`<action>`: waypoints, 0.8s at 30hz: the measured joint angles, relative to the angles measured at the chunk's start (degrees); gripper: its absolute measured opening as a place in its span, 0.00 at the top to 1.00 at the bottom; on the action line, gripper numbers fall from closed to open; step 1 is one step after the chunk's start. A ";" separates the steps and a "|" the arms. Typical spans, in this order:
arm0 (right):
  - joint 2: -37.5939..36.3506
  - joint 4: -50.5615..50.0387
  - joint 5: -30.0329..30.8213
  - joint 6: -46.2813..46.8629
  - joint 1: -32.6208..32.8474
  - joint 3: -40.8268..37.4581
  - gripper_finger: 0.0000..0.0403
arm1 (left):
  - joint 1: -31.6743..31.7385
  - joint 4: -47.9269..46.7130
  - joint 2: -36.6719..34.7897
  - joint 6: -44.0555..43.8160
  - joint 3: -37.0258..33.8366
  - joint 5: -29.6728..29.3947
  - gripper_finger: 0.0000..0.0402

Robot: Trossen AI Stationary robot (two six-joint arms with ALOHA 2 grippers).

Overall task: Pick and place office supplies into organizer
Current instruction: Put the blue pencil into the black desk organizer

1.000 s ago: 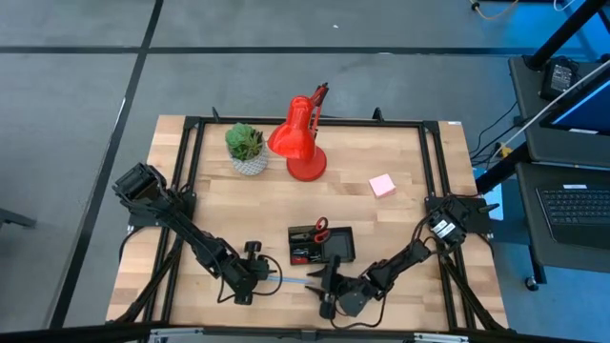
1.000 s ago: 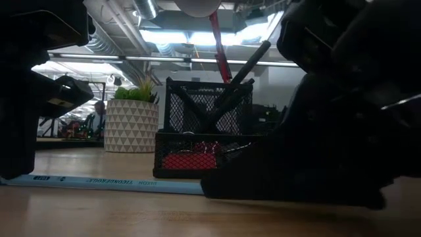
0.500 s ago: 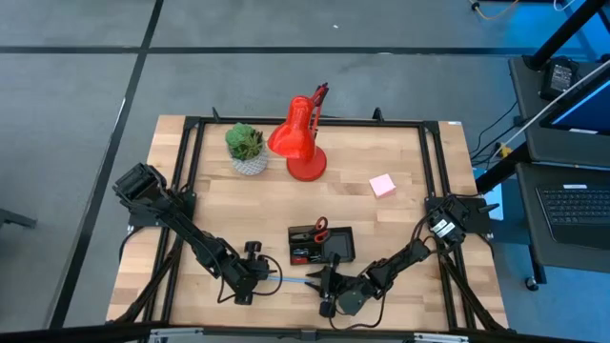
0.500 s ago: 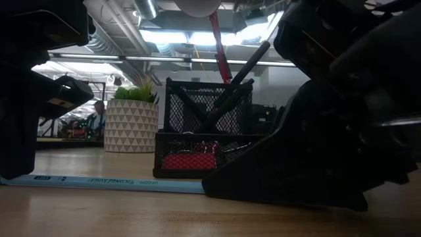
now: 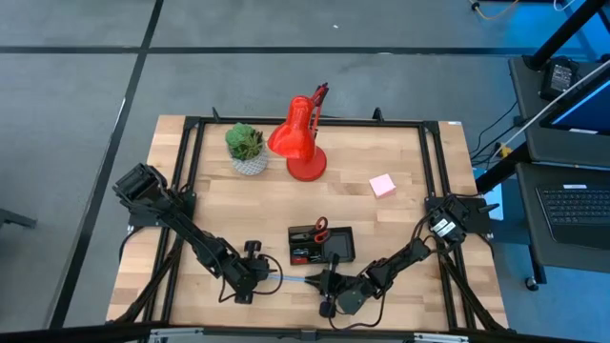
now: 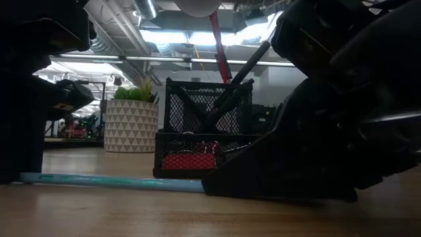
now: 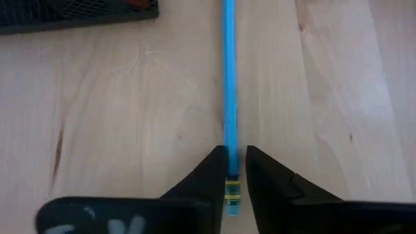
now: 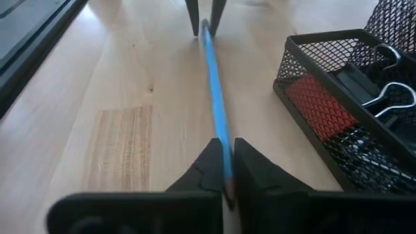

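2 pincers share 1 thin blue pencil (image 5: pixel 294 280) low-centre on the bench (image 5: pixel 400 162): right pincer (image 8: pixel 225 170) clamped on its tip, left pincer (image 7: pixel 233 170) narrowly straddling its tail, apparently a handover.

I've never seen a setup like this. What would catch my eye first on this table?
Probably the big red desk lamp at the table's far edge, with a small potted plant beside it. Near the front edge, two dark arms meet over one thin blue pencil lying on the wood: the left pincer straddles one end and the right pincer is closed on the other. Just behind the pen sits a black mesh organizer.
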 joint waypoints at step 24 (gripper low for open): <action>-0.14 0.38 -3.05 1.69 -0.48 0.02 0.97 | 0.11 -4.83 -0.41 -2.99 0.70 7.53 0.74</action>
